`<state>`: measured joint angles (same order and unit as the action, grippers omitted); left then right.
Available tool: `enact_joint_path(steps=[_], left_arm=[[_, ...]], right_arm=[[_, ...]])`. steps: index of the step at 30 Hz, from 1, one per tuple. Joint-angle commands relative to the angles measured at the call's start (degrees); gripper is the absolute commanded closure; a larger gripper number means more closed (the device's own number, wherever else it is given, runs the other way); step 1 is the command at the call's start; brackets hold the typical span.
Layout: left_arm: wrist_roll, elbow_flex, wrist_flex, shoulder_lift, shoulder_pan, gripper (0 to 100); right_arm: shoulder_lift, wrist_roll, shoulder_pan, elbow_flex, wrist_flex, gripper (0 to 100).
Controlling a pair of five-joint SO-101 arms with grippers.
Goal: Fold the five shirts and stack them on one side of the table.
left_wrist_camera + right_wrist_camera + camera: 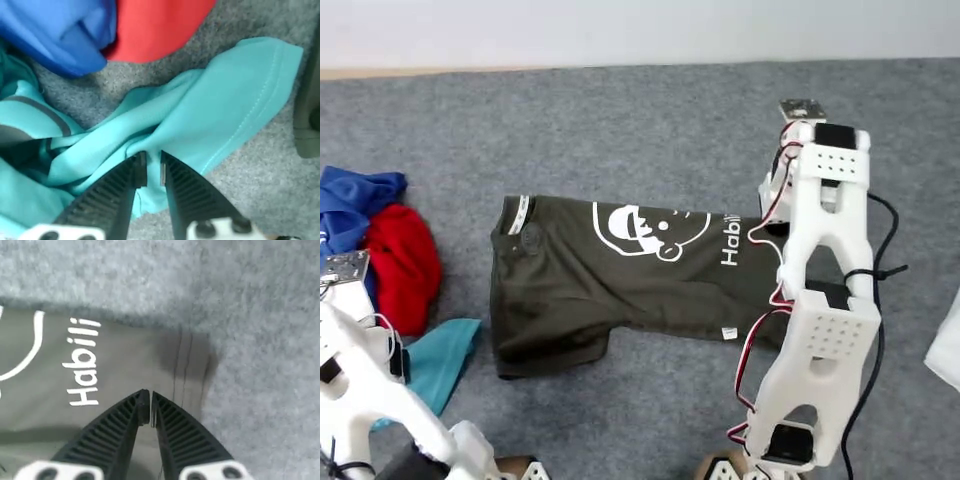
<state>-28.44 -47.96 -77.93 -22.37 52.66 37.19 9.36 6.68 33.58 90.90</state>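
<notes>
At the near left edge of the table point(650, 130), the left gripper point(152, 172) hung low over the teal shirt point(220, 110), its jaws drawn together with only a sliver between the tips. The crumpled folds ran toward those tips, though whether any cloth was caught could not be told. Just beyond the teal shirt lay the red shirt point(405, 265), bunched up, and behind that, touching it, the blue shirt point(355, 205), all three heaped at the table's left side. Across the middle, the olive shirt point(620, 290) lay folded in half lengthwise with part of its white print facing up, its collar toward the heap and one sleeve sticking out at the near corner. Over its hem end stood the right gripper point(150, 407), jaws closed, tips just above the fabric beside the stitched hem. At the right edge, a piece of white cloth point(948, 345) lay well apart from the heap.
</notes>
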Motion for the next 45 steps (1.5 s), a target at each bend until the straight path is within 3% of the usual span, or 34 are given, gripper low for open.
enact_joint_path(steps=[1, 9, 14, 22, 34, 41, 45], left_arm=[[-0.18, 1.36, 0.44, -1.67, -0.26, 95], [-0.09, 1.36, 0.18, -1.76, 0.0, 95], [-0.09, 4.79, -3.69, -1.76, 0.35, 95], [0.0, 13.58, -4.4, -1.76, 12.75, 95], [0.0, 14.02, -4.13, -1.49, 14.42, 95], [0.09, 14.02, -4.13, -1.32, 13.89, 95], [0.09, 13.76, -4.31, -1.32, 13.89, 94]], right_arm=[[-6.73, 0.44, 0.13, 3.6, 4.18, 98.8], [-16.84, 6.33, -5.05, 2.99, 11.91, 98.9], [-23.08, 15.65, -8.13, -4.13, 12.0, 98.9], [-37.41, 25.93, -16.4, -30.24, 11.03, 98.9], [-46.81, 26.73, -39.34, -50.02, -4.0, 98.7], [-46.29, 26.29, -49.36, -51.6, -11.03, 83.6], [-46.29, 26.29, -53.93, -54.77, -15.6, 82.8]])
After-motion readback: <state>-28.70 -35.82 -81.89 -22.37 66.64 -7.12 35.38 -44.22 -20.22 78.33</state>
